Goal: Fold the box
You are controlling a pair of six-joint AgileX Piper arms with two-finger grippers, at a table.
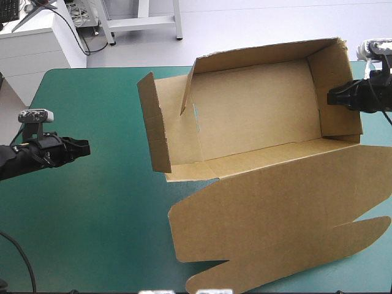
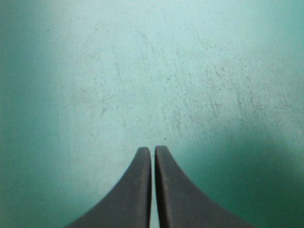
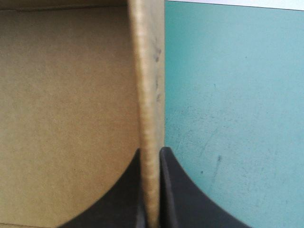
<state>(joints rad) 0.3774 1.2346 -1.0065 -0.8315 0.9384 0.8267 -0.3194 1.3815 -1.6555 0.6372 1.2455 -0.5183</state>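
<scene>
Toward the far right corner of the table [image 1: 92,214] stands the box [image 1: 257,122], an open tray with its long far wall and both end walls raised. Its lid lies flat on the teal-green cover and reaches the near edge. At the right end wall, the right gripper [image 3: 152,151] pinches the upright board between its black fingers, all but closed on it. Near the left edge, well apart from the box, the left gripper [image 2: 152,149] hangs over bare cover, fingers pressed together in a point.
</scene>
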